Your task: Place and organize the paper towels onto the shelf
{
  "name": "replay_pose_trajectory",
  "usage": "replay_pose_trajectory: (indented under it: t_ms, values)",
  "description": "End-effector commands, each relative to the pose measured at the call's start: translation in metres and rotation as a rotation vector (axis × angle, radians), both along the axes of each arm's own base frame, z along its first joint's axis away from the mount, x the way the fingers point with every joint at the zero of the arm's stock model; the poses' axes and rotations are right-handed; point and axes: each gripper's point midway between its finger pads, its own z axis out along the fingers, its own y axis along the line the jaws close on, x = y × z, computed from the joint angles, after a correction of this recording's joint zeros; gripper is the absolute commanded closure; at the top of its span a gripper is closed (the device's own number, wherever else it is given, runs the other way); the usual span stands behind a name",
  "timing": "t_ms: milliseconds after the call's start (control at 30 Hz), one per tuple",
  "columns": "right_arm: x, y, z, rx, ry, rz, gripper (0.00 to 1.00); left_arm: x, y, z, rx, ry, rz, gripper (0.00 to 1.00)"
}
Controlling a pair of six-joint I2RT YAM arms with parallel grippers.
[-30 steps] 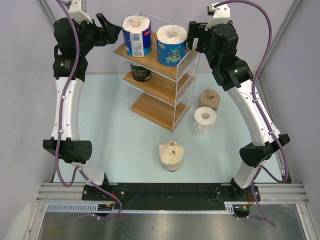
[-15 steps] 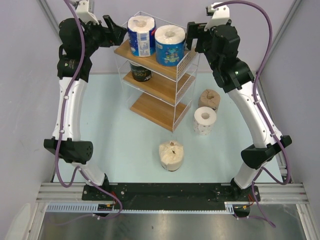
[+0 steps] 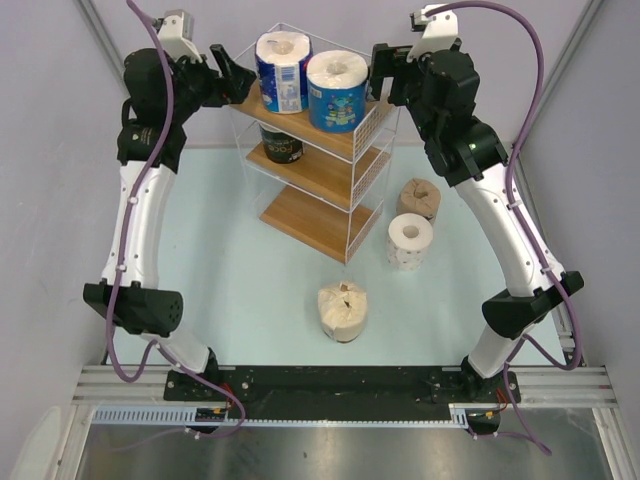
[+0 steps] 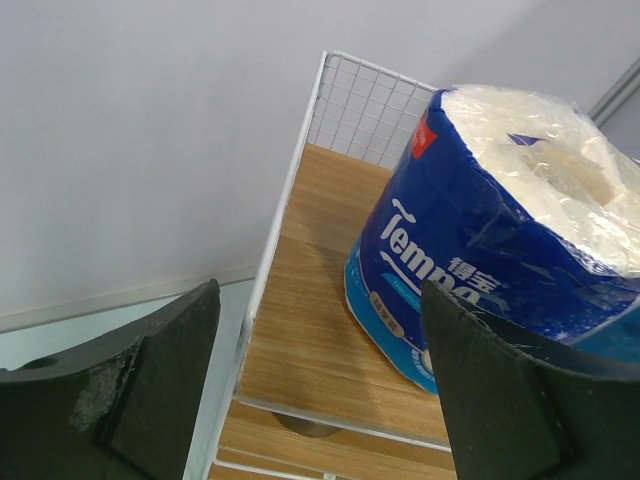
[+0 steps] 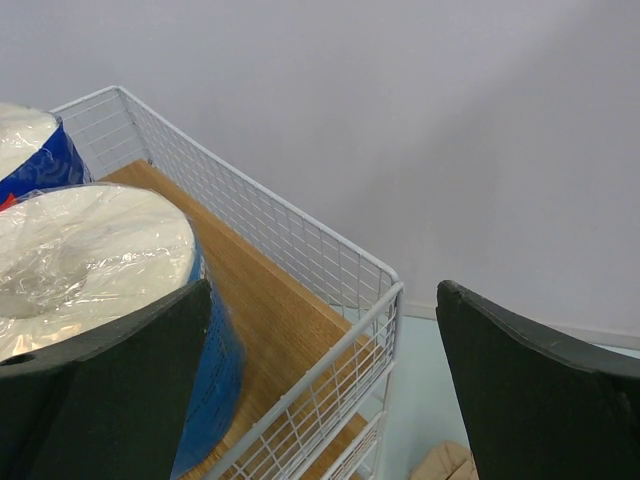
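The shelf (image 3: 305,215) stands at the back of the table. Two blue-wrapped paper towels (image 3: 281,72) (image 3: 337,90) stand side by side on its top board, and a dark one (image 3: 281,143) sits on the middle board. My left gripper (image 3: 238,78) is open at the top tier's left edge, its jaws empty. In the left wrist view the gripper (image 4: 318,300) faces the nearer blue roll (image 4: 480,260) across bare board (image 4: 320,210). My right gripper (image 3: 380,72) (image 5: 322,290) is open and empty at the top tier's right edge, beside the other blue roll (image 5: 90,250).
On the table right of the shelf a tan-brown roll (image 3: 418,198) stands behind a white dotted roll (image 3: 410,241). A cream roll (image 3: 343,311) stands in front of the shelf. The shelf's white wire rim (image 5: 330,260) lies between the right gripper's fingers. Grey walls close in behind.
My left gripper has moved right, up to the top tier's left edge. The left blue roll now stands a little further right, closer to the other. The right arm has moved slightly left.
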Motion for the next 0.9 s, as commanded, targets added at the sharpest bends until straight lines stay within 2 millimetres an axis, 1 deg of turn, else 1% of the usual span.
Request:
replay_pose_trajectory:
  t_ms: [0,67,100,133,233,300,333,367,400,433,467,500,533,567,600,633,667,700,733,767,800,833,867]
  values:
    - [-0.005,-0.002,0.023,0.023,-0.071,-0.011,0.0,-0.028,0.001,0.04,0.007,-0.12,-0.003,0.14]
    - [-0.009,-0.006,0.032,0.04,-0.096,-0.018,0.0,-0.032,0.005,0.044,0.003,-0.129,0.016,0.13]
    - [-0.011,-0.008,0.035,0.045,-0.104,-0.019,0.0,-0.038,0.006,0.05,-0.002,-0.145,0.019,0.13]
    - [-0.015,-0.012,0.043,0.057,-0.123,-0.022,0.0,-0.04,0.007,0.053,-0.005,-0.153,0.022,0.13]
    - [-0.021,-0.019,0.053,0.067,-0.152,-0.033,0.0,-0.054,0.013,0.072,-0.036,-0.19,0.03,0.12]
    - [-0.03,-0.03,0.06,0.074,-0.167,-0.049,0.0,-0.062,0.017,0.08,-0.047,-0.209,0.037,0.12]
    - [-0.033,-0.036,0.063,0.08,-0.177,-0.061,0.0,-0.07,0.02,0.086,-0.054,-0.222,0.044,0.12]
    - [-0.045,-0.045,0.073,0.097,-0.201,-0.072,0.0,-0.075,0.023,0.089,-0.059,-0.224,0.049,0.12]
    - [-0.044,-0.048,0.064,0.089,-0.185,-0.083,0.0,-0.08,0.024,0.09,-0.064,-0.224,0.053,0.12]
    - [-0.049,-0.057,0.066,0.103,-0.192,-0.104,0.0,-0.091,0.027,0.091,-0.065,-0.23,0.061,0.11]
    - [-0.065,-0.069,0.075,0.126,-0.215,-0.116,0.0,-0.096,0.028,0.089,-0.067,-0.226,0.065,0.11]
    - [-0.064,-0.071,0.058,0.115,-0.185,-0.127,0.0,-0.102,0.028,0.085,-0.07,-0.219,0.065,0.11]
    - [-0.069,-0.082,0.057,0.137,-0.189,-0.156,0.0,-0.116,0.026,0.075,-0.076,-0.206,0.051,0.11]
    - [-0.086,-0.095,0.063,0.171,-0.208,-0.169,0.0,-0.121,0.025,0.07,-0.083,-0.2,0.039,0.11]
    - [-0.084,-0.099,0.039,0.161,-0.167,-0.187,0.0,-0.131,0.023,0.064,-0.088,-0.192,0.025,0.1]
    - [-0.088,-0.108,0.031,0.176,-0.155,-0.218,0.0,-0.129,0.016,0.03,-0.106,-0.111,-0.008,0.1]
    - [-0.092,-0.118,0.024,0.204,-0.145,-0.24,0.0,-0.15,0.014,0.032,-0.12,-0.133,-0.029,0.1]
    - [-0.108,-0.132,0.023,0.237,-0.154,-0.263,0.0,-0.157,0.01,0.019,-0.132,-0.11,-0.052,0.09]
    - [-0.105,-0.139,-0.006,0.226,-0.095,-0.302,0.0,-0.156,0.004,-0.019,-0.151,-0.02,-0.075,0.09]
    - [-0.107,-0.149,-0.018,0.265,-0.073,-0.331,0.0,-0.174,0.003,-0.023,-0.161,-0.026,-0.091,0.09]
    - [-0.117,-0.158,-0.024,0.287,-0.066,-0.351,0.0,-0.178,-0.001,-0.037,-0.168,0.004,-0.107,0.08]
    - [-0.116,-0.163,-0.055,0.261,0.008,-0.385,0.0,-0.18,-0.004,-0.069,-0.174,0.076,-0.115,0.08]
    - [-0.117,-0.172,-0.068,0.27,0.035,-0.416,0.0,-0.186,-0.006,-0.081,-0.174,0.101,-0.119,0.08]
